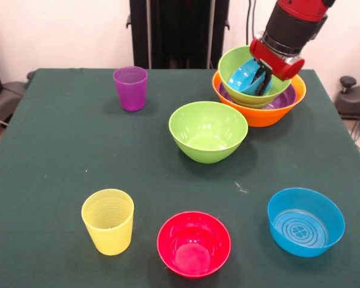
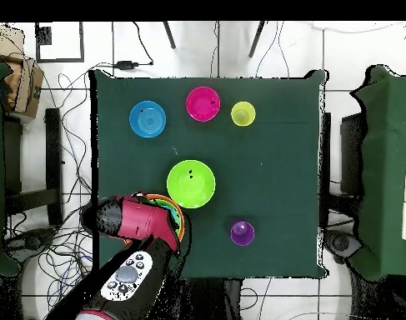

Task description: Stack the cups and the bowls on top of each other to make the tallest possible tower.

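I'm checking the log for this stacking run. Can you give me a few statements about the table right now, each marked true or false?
1. The gripper is at a blue bowl inside the tower. True.
2. The purple cup stands nested in the yellow cup. False: they stand far apart, each alone on the table.
3. The tower's base is the large orange bowl. True.
4. The pink-red bowl lies upside down. False: it sits upright, opening up.
5. A green bowl stands alone beside the tower. True.
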`<action>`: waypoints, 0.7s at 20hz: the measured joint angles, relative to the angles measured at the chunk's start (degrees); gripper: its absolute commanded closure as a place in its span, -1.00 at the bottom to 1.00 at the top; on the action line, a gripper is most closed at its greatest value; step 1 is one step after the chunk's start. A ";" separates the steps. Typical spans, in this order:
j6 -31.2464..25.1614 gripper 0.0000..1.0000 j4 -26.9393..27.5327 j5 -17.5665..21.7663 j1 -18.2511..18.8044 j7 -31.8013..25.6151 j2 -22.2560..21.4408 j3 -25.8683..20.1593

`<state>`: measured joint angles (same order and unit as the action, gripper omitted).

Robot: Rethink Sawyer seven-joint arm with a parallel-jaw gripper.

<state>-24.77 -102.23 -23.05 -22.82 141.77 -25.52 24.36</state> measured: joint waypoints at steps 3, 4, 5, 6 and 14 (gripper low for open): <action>0.01 1.00 0.00 0.00 -0.04 0.00 0.00 0.00; 0.01 1.00 0.00 0.00 -0.07 0.00 0.00 0.00; 0.01 1.00 -0.01 0.01 -0.08 0.00 -0.02 -0.01; 0.01 1.00 -0.01 0.02 -0.07 0.00 -0.05 -0.01; 0.01 1.00 -0.08 0.04 -0.07 0.00 -1.28 0.02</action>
<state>-24.75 -102.31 -23.01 -22.89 141.77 -26.79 24.39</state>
